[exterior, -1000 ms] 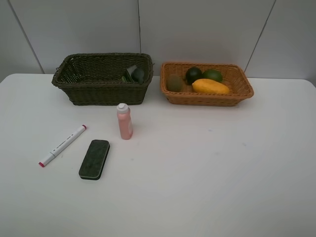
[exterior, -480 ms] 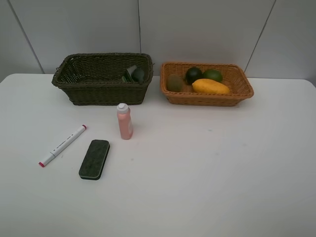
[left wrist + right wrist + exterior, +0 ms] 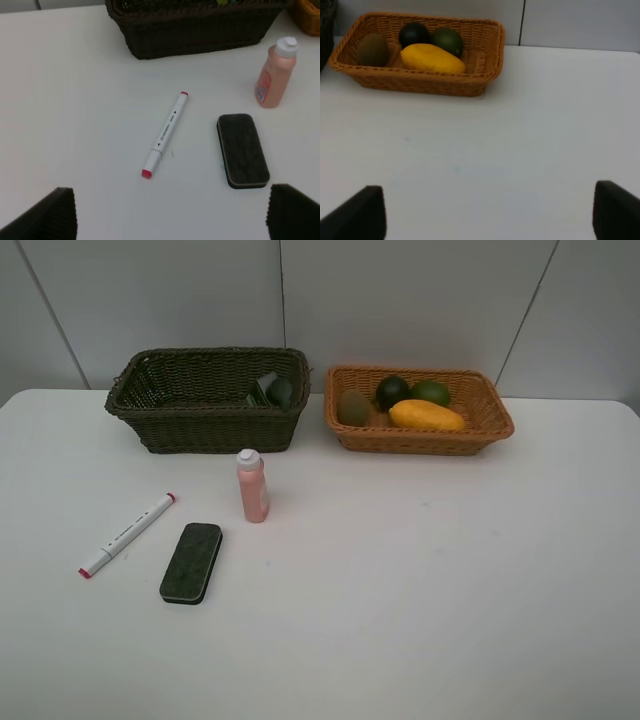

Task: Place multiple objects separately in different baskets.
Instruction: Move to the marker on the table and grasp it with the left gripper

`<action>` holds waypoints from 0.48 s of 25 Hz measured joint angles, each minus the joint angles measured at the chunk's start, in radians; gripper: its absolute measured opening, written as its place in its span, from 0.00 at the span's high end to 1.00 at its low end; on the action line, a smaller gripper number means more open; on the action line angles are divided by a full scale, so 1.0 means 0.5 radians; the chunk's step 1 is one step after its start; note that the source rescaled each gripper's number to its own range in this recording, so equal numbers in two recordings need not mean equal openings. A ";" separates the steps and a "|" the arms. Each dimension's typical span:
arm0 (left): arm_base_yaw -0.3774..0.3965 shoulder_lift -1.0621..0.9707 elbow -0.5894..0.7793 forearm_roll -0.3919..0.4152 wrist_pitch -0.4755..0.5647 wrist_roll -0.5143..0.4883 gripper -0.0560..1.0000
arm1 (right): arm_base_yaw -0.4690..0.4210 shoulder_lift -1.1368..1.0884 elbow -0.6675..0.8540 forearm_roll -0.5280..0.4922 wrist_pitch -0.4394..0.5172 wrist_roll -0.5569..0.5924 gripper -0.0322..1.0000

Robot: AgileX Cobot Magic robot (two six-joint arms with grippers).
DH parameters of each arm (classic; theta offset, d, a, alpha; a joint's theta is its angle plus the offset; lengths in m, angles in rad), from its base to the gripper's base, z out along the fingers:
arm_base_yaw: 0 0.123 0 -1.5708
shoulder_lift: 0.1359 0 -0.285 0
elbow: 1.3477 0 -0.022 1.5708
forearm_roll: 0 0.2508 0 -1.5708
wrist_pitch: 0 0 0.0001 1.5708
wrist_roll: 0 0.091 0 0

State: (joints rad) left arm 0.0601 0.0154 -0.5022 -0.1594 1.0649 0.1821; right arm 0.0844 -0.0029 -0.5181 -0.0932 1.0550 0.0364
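Left gripper (image 3: 172,215) and right gripper (image 3: 487,212) gape wide, empty. On the table (image 3: 420,590) lie the black eraser (image 3: 191,562) and white marker (image 3: 127,535); the pink bottle (image 3: 252,486) stands upright. Behind, the dark basket (image 3: 210,425) holds the dark green bottle (image 3: 272,390); the orange basket (image 3: 420,440) holds mango (image 3: 426,415), kiwi (image 3: 352,407), mangosteen (image 3: 391,391) and lime (image 3: 432,392).

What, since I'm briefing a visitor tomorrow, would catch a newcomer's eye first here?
The orange-tan woven basket, back right, holds a bright yellow mango. Back left sits a dark olive woven basket. In front of that, a pink bottle stands upright near a white marker and black eraser lying flat.
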 joint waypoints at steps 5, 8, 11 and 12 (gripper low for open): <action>0.000 0.257 -0.075 -0.025 0.000 -0.018 0.00 | 0.000 0.000 0.000 0.000 0.000 0.000 0.00; 0.000 0.488 -0.170 -0.033 -0.012 -0.009 0.00 | 0.000 0.000 0.000 0.000 0.000 0.000 0.00; 0.000 0.734 -0.250 -0.036 -0.056 0.022 0.00 | 0.000 0.000 0.000 0.000 0.000 0.000 0.00; 0.000 0.824 -0.271 -0.036 -0.069 0.050 0.00 | 0.000 0.000 0.000 0.000 0.000 0.000 0.00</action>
State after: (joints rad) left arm 0.0601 0.4272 -0.6377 -0.1776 1.0306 0.2070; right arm 0.0844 -0.0029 -0.5181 -0.0932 1.0550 0.0364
